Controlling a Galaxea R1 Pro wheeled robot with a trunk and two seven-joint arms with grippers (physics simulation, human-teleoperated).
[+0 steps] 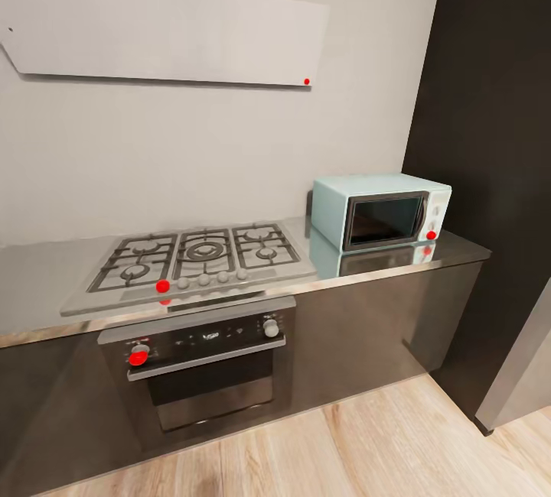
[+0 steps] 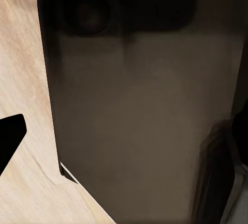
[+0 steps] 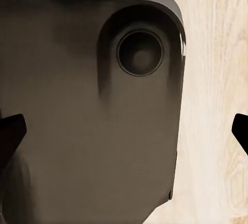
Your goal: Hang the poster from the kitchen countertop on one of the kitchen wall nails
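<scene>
The countertop (image 1: 46,271) is a shiny grey steel surface running along the wall above dark cabinet fronts. A gas hob (image 1: 195,256) is set into it. A pale blue microwave (image 1: 383,210) stands on the countertop beside the hob, near a tall dark cabinet (image 1: 490,160). An oven (image 1: 207,363) sits directly below the hob, and a grey hood (image 1: 161,27) hangs above it. The wrist views show dark fingertips (image 3: 10,136) spread wide over the robot's dark base (image 3: 93,110) and the wooden floor (image 3: 212,105). The left gripper's state cannot be determined.

the right hand (image 3: 124,131) hangs over the robot's dark base (image 3: 88,105), its fingertips (image 3: 10,133) spread wide apart. one dark fingertip (image 2: 10,136) of the left hand shows.
</scene>
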